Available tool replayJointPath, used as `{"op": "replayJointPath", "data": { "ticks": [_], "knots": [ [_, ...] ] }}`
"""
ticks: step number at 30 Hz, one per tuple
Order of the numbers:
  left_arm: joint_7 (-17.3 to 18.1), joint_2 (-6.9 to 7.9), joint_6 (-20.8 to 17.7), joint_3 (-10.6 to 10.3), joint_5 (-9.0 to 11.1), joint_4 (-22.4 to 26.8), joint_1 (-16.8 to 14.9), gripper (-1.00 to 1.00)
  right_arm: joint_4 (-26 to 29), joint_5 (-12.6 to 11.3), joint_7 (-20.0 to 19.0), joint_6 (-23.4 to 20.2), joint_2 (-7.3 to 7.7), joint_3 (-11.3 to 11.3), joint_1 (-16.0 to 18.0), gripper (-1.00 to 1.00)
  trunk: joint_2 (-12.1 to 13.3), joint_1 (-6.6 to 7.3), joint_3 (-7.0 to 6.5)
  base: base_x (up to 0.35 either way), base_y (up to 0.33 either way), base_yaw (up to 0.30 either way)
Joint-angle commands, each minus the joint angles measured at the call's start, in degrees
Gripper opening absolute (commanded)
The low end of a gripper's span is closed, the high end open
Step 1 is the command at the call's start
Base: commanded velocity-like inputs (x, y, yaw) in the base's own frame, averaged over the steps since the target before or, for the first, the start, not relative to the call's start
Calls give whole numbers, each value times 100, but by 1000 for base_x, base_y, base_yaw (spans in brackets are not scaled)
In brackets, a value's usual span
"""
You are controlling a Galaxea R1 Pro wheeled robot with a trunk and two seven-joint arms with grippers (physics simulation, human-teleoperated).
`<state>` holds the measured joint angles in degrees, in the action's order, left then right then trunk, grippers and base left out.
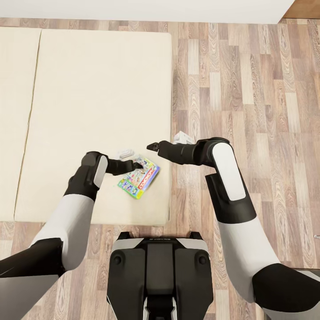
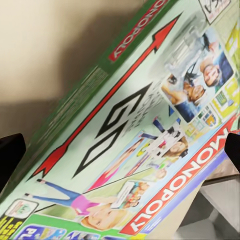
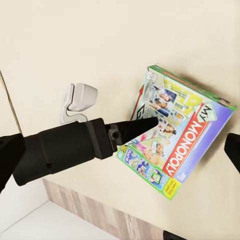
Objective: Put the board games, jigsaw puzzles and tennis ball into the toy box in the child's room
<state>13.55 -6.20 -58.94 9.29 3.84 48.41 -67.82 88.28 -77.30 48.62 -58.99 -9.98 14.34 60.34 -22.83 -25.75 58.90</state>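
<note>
The left tool (image 1: 137,166) stands open over the board game (image 1: 141,179) on the bed (image 1: 89,89). It should close squarely on the box edge. The right tool (image 1: 152,145) is open, empty.

Glossy printed board game (image 1: 139,179), matt bed (image 1: 89,89)

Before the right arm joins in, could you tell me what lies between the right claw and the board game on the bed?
In the head view, only bare bed separates the right claw from the board game.

board game (image 2: 150,125) cropped by frame edges
</note>
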Motion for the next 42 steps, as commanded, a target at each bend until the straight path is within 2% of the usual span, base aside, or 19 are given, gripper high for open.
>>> {"op": "replayJointPath", "data": {
  "ticks": [1,14,32,42],
  "knots": [
    [-18,-15,-36,22,56,3,-3,100,-5,-48,60,-16,-2,1,4,100,-9,-4,6,0,0,0],
    [-27,-179,-36,22,90,-87,-3,100,-135,-57,58,-16,-2,-1,6,100,-9,-4,6,0,0,0],
    [-19,-284,-30,29,150,-165,-3,100,-126,-71,60,-21,-2,-76,11,100,-9,-4,6,0,0,0],
    [-33,-291,-30,25,217,-165,-3,100,-126,-66,60,-25,-2,-86,15,100,-9,-4,6,0,0,0]
  ]
}}
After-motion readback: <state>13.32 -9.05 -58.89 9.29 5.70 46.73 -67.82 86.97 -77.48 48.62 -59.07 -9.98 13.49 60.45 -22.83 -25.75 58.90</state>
